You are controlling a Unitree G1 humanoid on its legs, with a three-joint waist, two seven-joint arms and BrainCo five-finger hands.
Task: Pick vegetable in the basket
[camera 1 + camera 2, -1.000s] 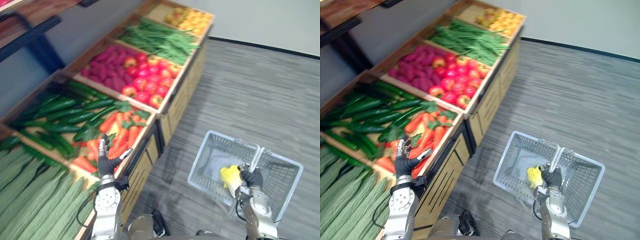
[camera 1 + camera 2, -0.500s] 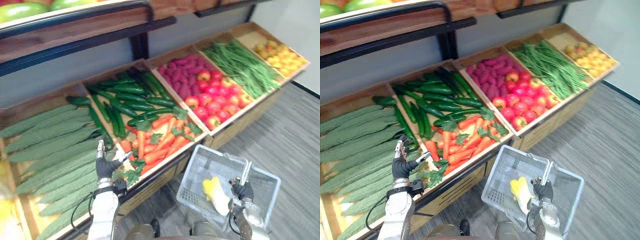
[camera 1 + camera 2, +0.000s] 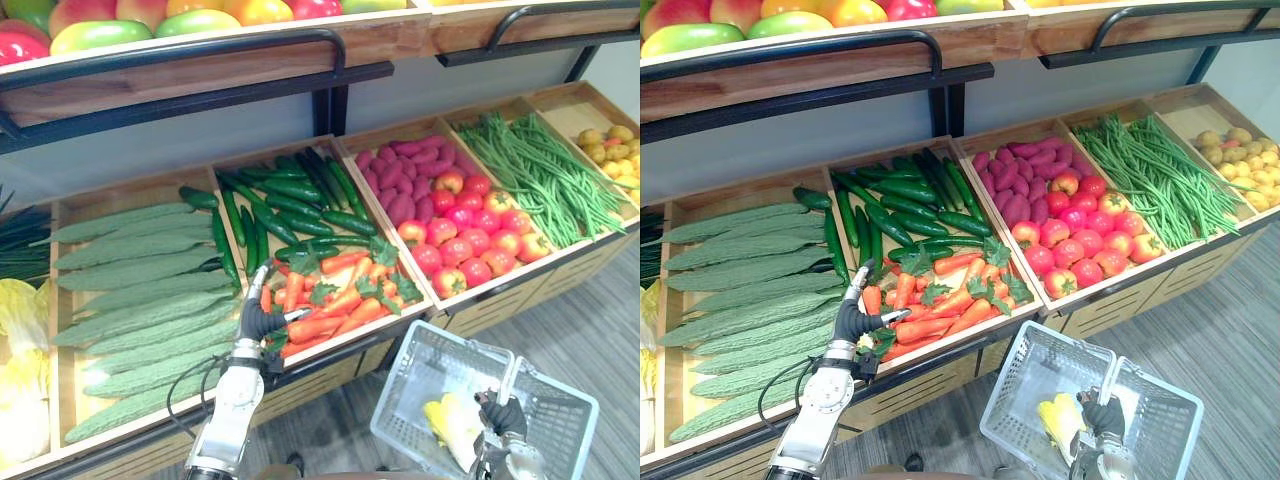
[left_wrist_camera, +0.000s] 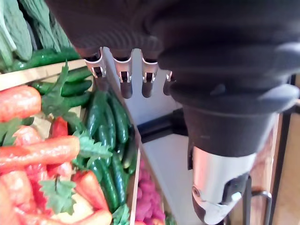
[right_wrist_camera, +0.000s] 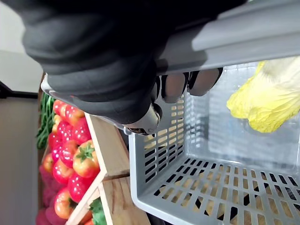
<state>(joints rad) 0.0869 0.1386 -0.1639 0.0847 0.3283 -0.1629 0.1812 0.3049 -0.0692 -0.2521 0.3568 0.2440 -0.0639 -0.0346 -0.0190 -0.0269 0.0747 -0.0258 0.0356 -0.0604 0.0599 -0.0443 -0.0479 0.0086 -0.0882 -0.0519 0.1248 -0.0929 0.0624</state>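
My left hand (image 3: 852, 322), fingers straight and open, hovers over the carrots (image 3: 940, 300) at the front edge of their crate (image 3: 985, 330). My right hand (image 3: 1103, 417) curls round the handle of the basket (image 3: 1015, 400); a yellow cabbage (image 3: 1060, 420) lies inside. Next, I think, I must lower and grasp one carrot.

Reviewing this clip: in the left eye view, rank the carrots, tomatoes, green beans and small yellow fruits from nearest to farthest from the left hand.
1. carrots: in the bin just beside the left hand, to its right.
2. tomatoes: next bin to the right.
3. green beans: one bin further right.
4. yellow fruits: far right end of the stand.
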